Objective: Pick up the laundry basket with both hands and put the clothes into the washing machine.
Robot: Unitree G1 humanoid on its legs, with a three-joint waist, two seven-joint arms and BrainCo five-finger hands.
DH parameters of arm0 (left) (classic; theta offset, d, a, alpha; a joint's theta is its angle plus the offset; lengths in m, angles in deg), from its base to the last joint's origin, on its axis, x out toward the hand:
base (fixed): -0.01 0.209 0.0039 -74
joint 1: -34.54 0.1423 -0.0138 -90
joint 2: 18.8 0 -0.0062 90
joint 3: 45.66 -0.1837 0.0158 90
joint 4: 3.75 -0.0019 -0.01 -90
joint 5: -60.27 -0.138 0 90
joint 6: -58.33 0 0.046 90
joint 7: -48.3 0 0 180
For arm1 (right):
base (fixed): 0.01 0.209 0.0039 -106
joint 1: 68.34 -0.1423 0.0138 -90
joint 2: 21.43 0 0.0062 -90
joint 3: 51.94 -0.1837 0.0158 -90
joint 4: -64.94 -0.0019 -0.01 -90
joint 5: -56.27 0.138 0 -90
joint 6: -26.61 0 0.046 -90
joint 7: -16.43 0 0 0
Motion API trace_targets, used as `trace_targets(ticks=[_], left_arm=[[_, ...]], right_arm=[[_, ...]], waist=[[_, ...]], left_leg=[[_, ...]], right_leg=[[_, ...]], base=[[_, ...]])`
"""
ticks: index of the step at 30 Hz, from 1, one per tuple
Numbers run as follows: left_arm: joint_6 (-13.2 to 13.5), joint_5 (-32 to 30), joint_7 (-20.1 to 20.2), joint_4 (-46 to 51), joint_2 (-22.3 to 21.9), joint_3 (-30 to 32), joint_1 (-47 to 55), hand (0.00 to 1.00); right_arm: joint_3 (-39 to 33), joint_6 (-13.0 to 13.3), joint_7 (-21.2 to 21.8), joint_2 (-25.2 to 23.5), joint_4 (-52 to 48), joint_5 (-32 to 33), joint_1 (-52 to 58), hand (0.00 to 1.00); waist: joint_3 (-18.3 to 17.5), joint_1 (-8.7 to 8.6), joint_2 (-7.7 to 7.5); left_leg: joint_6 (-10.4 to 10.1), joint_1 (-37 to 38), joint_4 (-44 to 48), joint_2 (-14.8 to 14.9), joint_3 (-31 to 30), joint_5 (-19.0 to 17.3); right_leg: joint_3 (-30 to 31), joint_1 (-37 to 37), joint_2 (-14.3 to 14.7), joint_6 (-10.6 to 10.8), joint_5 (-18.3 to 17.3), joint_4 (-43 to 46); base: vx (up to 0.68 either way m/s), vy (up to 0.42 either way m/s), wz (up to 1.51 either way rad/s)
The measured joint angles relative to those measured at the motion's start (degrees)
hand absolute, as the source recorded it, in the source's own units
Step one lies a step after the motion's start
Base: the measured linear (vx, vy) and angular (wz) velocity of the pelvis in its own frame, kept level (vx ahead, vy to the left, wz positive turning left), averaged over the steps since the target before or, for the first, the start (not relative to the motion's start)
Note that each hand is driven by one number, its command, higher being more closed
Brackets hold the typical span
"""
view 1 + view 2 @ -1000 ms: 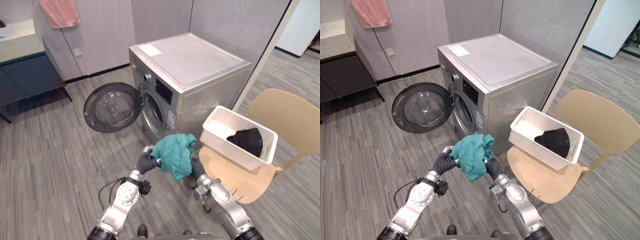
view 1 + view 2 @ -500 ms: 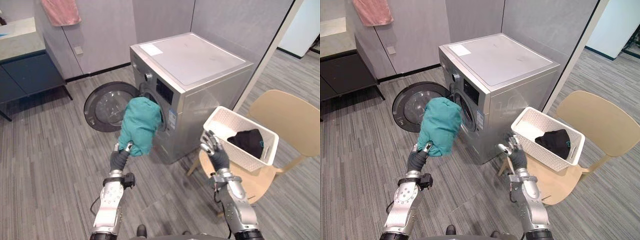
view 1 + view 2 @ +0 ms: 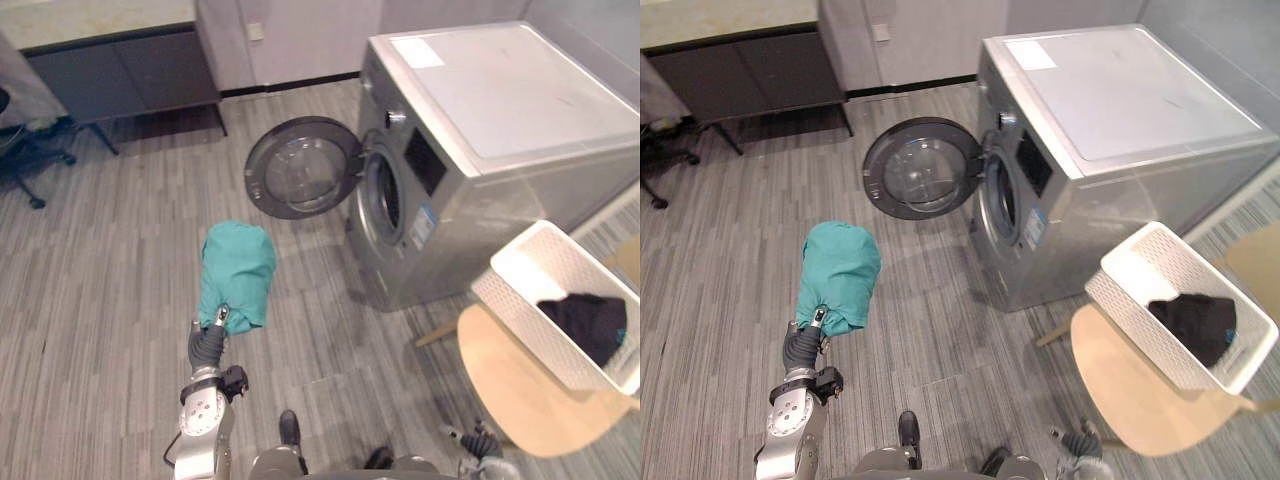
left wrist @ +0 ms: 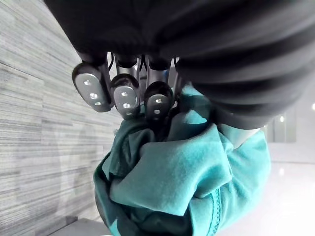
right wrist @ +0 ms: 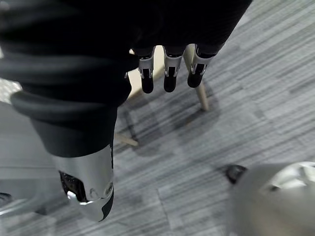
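**Left wrist view catches the grip: teal cloth clenched; eye views show the black piece lying in the basket**

Close in, the left hand [image 4: 123,93] has its fingers [image 4: 157,102] curled hard into the teal garment [image 4: 182,182]. The cloth is bunched right under the fingertips and spills out past them. From the head camera that grip is easy to make out, because the garment balloons out beyond the fingers, held in the air above the grey floor [image 3: 100,280].

What the eye views add is the layout. The washing machine [image 3: 480,120] stands well beyond the fingertips and off to their right, with its round door [image 3: 303,167] swung wide open. The drum mouth is dark, so its contents cannot be read.

Further right, the white laundry basket [image 3: 515,262] sits on the tan chair [image 3: 520,390] with a black garment [image 3: 590,325] inside. Its far corner is cut off in the left eye view but whole in the right eye view.

Over to the right wrist view: the right hand [image 5: 170,66] lets its fingers [image 5: 147,78] hang loose and empty. Past the tips are floor and a wooden chair leg [image 5: 199,96]. In the eye views that hand is just a dark sliver at the bottom edge.
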Motion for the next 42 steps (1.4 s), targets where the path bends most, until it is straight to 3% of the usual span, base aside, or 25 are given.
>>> trace_targets(ticks=[1, 2, 3, 5, 8, 10, 11, 12, 13, 14, 15, 16, 19, 22, 23, 25, 26, 27, 30, 33, 36, 37, 38, 40, 42], left_arm=[[-0.1, 0.0, -0.1, 0.9, 0.0, -0.3, 0.0, 1.00], [-0.1, -0.3, -0.8, 3.1, 0.1, -1.1, 0.0, 1.00], [0.1, -0.5, -1.3, 4.1, 0.8, -1.6, -0.6, 1.00], [0.3, -0.5, -2.3, 4.3, 2.3, -2.7, -1.9, 1.00], [0.3, -0.5, -2.3, 2.8, 1.9, -6.0, -3.7, 1.00], [0.2, -0.6, -2.1, 0.9, 1.6, -7.8, -4.1, 1.00], [0.0, -0.7, -2.0, 0.8, 0.9, -8.7, -4.0, 1.00], [0.0, -0.8, -2.0, 0.9, -0.6, -9.5, -3.6, 1.00], [0.0, -0.8, -1.1, 1.7, -1.7, -9.6, -3.4, 1.00], [0.0, -0.8, -0.9, 1.8, -2.2, -9.7, -3.4, 1.00], [0.0, -0.5, -0.1, 1.8, -2.8, -9.2, -3.2, 1.00], [-0.1, -0.4, 0.5, 1.8, -2.5, -9.4, -2.6, 1.00], [-0.6, -0.4, 1.6, 1.8, -2.6, -9.9, -3.0, 1.00], [-0.8, -0.4, 3.0, 1.8, -2.7, -10.6, -3.0, 1.00], [-1.1, -0.5, 3.4, 1.8, -2.4, -10.7, -3.0, 1.00], [-1.1, -1.0, 3.9, 1.7, -2.8, -11.4, -2.9, 1.00], [-1.0, -1.6, 3.9, 1.5, -3.1, -12.2, -2.0, 1.00], [-1.5, -2.2, 3.8, -0.7, -1.2, -11.8, -3.0, 1.00], [-2.2, -2.6, 3.9, -1.6, -0.7, -11.8, -2.3, 1.00], [-2.3, -2.6, 4.2, -2.5, -0.3, -11.8, -1.6, 1.00], [-2.2, -2.6, 4.2, -2.6, 0.2, -11.4, -1.7, 1.00], [-2.1, -2.6, 4.2, -3.3, 1.2, -11.2, -2.0, 1.00], [-2.2, -2.6, 4.3, -4.6, 1.9, -10.4, -3.2, 1.00], [-2.6, -2.6, 4.2, -7.9, 1.5, -9.2, -3.8, 1.00], [-2.9, -2.7, 4.2, -10.0, 2.3, -8.8, -3.9, 1.00]], right_arm=[[0.3, -0.1, 0.0, -0.1, -0.3, 0.0, 0.4, 0.00], [1.1, -0.1, 0.0, -0.4, -1.2, 0.0, 1.0, 0.00], [1.1, 0.1, 0.1, -0.6, -1.3, 0.4, 1.2, 0.00], [1.3, 0.3, -0.1, -1.1, -1.8, 0.9, 0.8, 0.00], [0.8, 0.7, -0.2, -1.6, -1.1, 2.1, 0.3, 0.00], [0.2, 0.2, -0.2, -1.8, 0.3, 2.2, 0.5, 0.00], [0.1, 0.1, -0.1, -1.8, 0.6, 2.4, 1.0, 0.00], [0.3, 0.1, 0.0, -1.1, 0.6, 2.7, 1.8, 0.00], [0.7, 0.2, 0.1, 0.2, 0.2, 2.6, 1.7, 0.00], [0.8, 0.2, 0.2, 0.4, -0.1, 2.6, 1.6, 0.00], [1.7, 0.2, 0.1, 1.2, -1.1, 3.2, 1.6, 0.00], [2.8, 0.2, -0.1, 1.2, -2.4, 4.0, 1.5, 0.00], [3.2, 0.3, -0.2, 1.0, -5.3, 5.8, 0.7, 0.00], [4.0, 0.3, -0.2, 0.9, -8.5, 7.3, -0.3, 0.00], [4.5, 0.5, -0.4, 0.4, -8.7, 7.3, -1.3, 0.00], [5.0, 0.8, -1.1, 1.1, -8.7, 7.1, -1.6, 0.00], [4.9, 0.8, -1.2, 1.5, -8.3, 7.1, -1.3, 0.00], [5.1, 0.7, -1.4, -0.9, -7.0, 7.0, -1.5, 0.00], [5.7, 0.3, -1.0, -3.2, -5.5, 6.4, -1.3, 0.00], [6.6, 0.3, -1.1, -2.5, -5.7, 5.6, -1.4, 0.00], [7.4, 0.2, -1.0, -2.6, -5.5, 4.7, -1.8, 0.00], [7.7, 0.2, -1.0, -2.6, -4.0, 4.2, -2.7, 0.00], [7.7, 0.2, -1.0, -2.1, -1.7, 3.7, -4.0, 0.00], [7.7, 0.0, -1.0, 0.2, 2.4, 2.6, -6.1, 0.00], [7.1, 0.1, -1.1, 2.2, 4.5, 2.4, -6.6, 0.00]], waist=[[0.4, -0.46, -0.02], [1.5, -0.57, 0.41], [1.7, -0.69, 0.44], [1.8, -1.47, 0.10], [2.0, -3.89, -0.26], [2.0, -5.47, -0.32], [2.0, -5.47, -0.23], [2.2, -5.56, 1.60], [2.6, -5.77, 2.97], [2.7, -5.70, 3.24], [3.3, -4.95, 4.59], [3.3, -3.57, 4.79], [3.4, -2.32, 3.97], [3.9, -1.39, 2.77], [3.9, -0.98, 2.26], [3.3, -0.31, 2.57], [2.0, 0.71, 5.57], [1.7, 0.19, 2.31], [0.7, -0.59, 0.56], [0.2, -0.43, 0.48], [-1.4, -0.42, 2.14], [-1.7, -0.62, 2.03], [-1.7, -0.85, 1.16], [-1.8, -2.09, 2.30], [-1.1, -2.23, 3.59]], left_leg=[[0.4, 0.5, 1.2, -0.2, 0.0, -1.1], [1.0, 1.9, 2.9, -0.4, -0.6, -2.9], [1.5, 3.0, 3.0, -0.2, -1.8, -3.8], [1.4, 3.9, 1.7, 0.0, -2.7, -4.5], [1.7, 5.1, -1.0, -3.1, -6.0, -5.4], [1.3, 8.0, -2.2, -5.2, -8.5, -6.9], [0.5, 9.6, -1.5, -5.2, -9.6, -8.2], [-1.4, 11.3, 1.8, -3.3, -10.5, -10.0], [-3.3, 5.9, 16.7, -0.2, -10.0, -10.0], [-3.8, 4.2, 21.0, 0.7, -9.7, -9.3], [-3.5, -1.4, 36.3, 4.3, -9.1, -3.1], [-3.4, -5.7, 47.6, 8.1, -8.7, -1.9], [-1.5, -11.5, 54.4, 10.6, -7.5, -3.3], [-0.3, -14.1, 44.2, 10.0, -6.0, -7.2], [0.2, -14.3, 34.2, 7.9, -7.4, -7.7], [-1.3, -12.6, 15.9, 3.4, -14.0, -3.1], [-5.3, -10.7, 9.4, 4.6, -19.9, 5.7], [-3.6, -11.1, 14.5, 3.0, -18.4, 2.7], [-1.7, -8.6, 17.7, 5.2, -13.3, -2.0], [-1.3, -2.0, 17.4, 8.5, -3.8, -3.2], [-2.7, 2.5, 13.3, 12.3, 4.2, -4.6], [-2.9, 4.1, 10.4, 12.5, 8.4, -4.8], [-3.6, 5.3, 9.5, 12.7, 12.2, -5.2], [-5.0, 6.4, 10.1, 14.2, 14.6, -6.2], [-5.5, 7.7, 10.2, 15.4, 15.6, -6.5]], right_leg=[[3.0, -1.7, -1.0, -2.2, 1.3, 4.5], [11.1, -6.9, -1.8, -6.1, 5.2, 14.4], [17.5, -12.1, 0.5, -1.7, 2.1, 20.4], [18.5, -17.5, 5.2, -1.3, -0.6, 19.2], [17.5, -22.7, 9.0, 0.9, 0.5, 2.7], [19.1, -22.3, 9.4, 0.3, 3.6, -5.1], [20.1, -21.8, 10.0, -1.8, 5.9, -4.5], [18.8, -18.4, 11.2, -5.3, 5.9, -3.9], [16.2, -15.0, 12.3, -6.5, 3.7, -4.3], [15.9, -14.2, 12.8, -6.7, 3.4, -4.6], [15.3, -10.2, 15.3, -7.8, 2.5, -6.6], [16.9, -6.2, 17.5, -8.2, 1.3, -8.6], [19.8, 0.0, 18.8, -8.7, 0.8, -12.1], [25.4, 5.6, 18.0, -8.7, 0.8, -15.6], [28.7, 6.7, 16.5, -7.6, 0.1, -14.8], [32.4, 6.6, 14.7, -3.1, -2.4, -11.8], [35.0, 6.6, 16.1, 0.8, -5.1, -9.9], [37.9, 7.0, 13.6, 1.2, -6.2, -9.1], [44.8, 6.6, 13.7, 3.3, -2.2, -10.2], [48.6, 4.4, 14.5, 5.3, 1.6, -11.7], [41.5, 0.5, 14.3, 6.0, 4.8, -12.8], [31.6, -2.0, 12.4, 5.1, 4.5, -13.2], [20.0, -3.6, 10.0, 2.2, 3.0, -13.2], [10.5, -3.4, 7.8, 0.3, 2.4, -12.9], [7.9, -3.3, 8.0, 1.2, 3.3, -12.0]], base=[[0.20, 0.224, 0.23], [0.25, 0.177, 0.15], [0.25, 0.140, 0.12], [0.24, 0.064, 0.24], [0.30, 0.051, 0.59], [0.42, -0.042, 0.95], [0.67, -0.117, 1.01], [0.75, -0.155, 0.85], [0.64, -0.129, 0.65], [0.63, -0.153, 0.29], [0.52, -0.129, -0.31], [0.64, -0.139, -0.50], [0.57, -0.049, -0.56], [0.52, 0.118, -0.75], [0.42, 0.269, -1.01], [0.43, 0.336, -1.25], [0.42, 0.392, -1.21], [0.42, 0.350, -1.14], [0.34, 0.257, -1.10], [0.08, 0.160, -1.83], [0.00, 0.025, -1.91], [0.00, -0.088, -1.79], [-0.01, -0.117, -1.78], [0.01, -0.106, -1.19], [0.05, -0.119, -0.94]])
